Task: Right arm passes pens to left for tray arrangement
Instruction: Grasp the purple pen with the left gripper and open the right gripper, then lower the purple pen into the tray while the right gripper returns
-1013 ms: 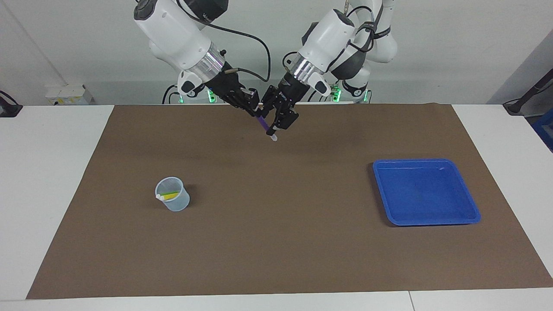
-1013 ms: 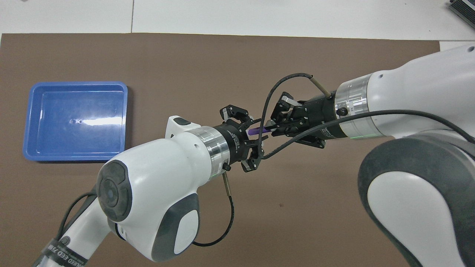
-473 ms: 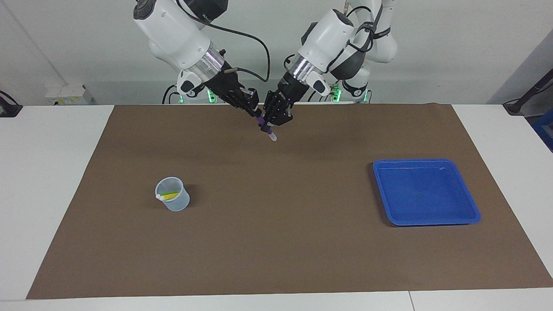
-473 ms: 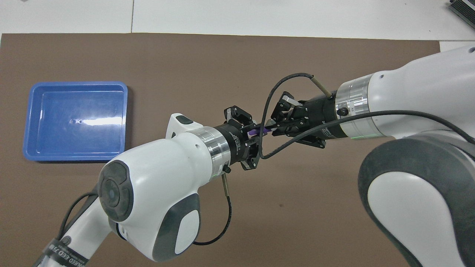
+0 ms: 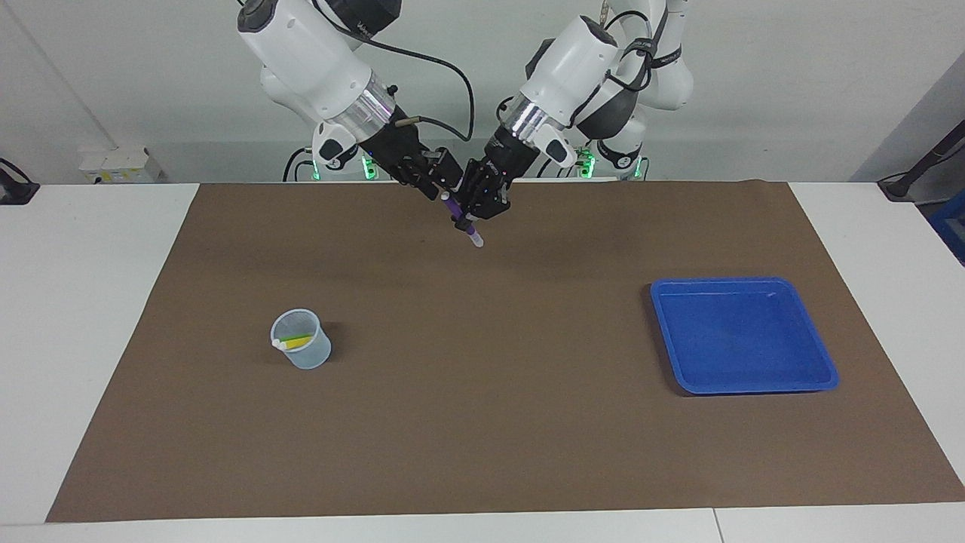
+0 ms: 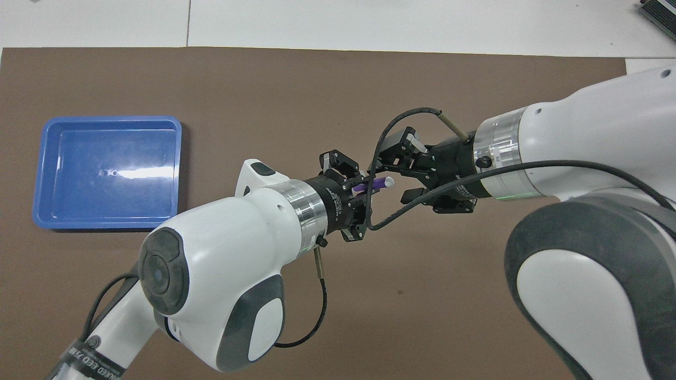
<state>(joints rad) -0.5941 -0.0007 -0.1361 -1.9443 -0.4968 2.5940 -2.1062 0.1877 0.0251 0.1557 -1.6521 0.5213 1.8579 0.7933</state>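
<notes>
The purple pen (image 5: pixel 468 228) hangs slanted in the air over the mat's middle, close to the robots, pale end down. My left gripper (image 5: pixel 472 214) is shut on its middle. In the overhead view the left gripper (image 6: pixel 364 189) holds the purple pen (image 6: pixel 370 185), whose free end pokes out toward my right gripper (image 6: pixel 396 178). My right gripper (image 5: pixel 443 185) is open, its fingers off the pen. The yellow pen (image 5: pixel 297 343) and green pen (image 5: pixel 298 336) stand in a small translucent cup (image 5: pixel 304 354). The blue tray (image 5: pixel 754 281) lies toward the left arm's end.
A brown mat (image 5: pixel 482 422) covers most of the white table. In the overhead view the tray (image 6: pixel 111 120) shows bare blue inside, and my right arm covers the cup. Cables loop off both wrists near the pen.
My left gripper has closed on the purple pen. My right gripper has opened and let go of it. The pen has stayed where it was.
</notes>
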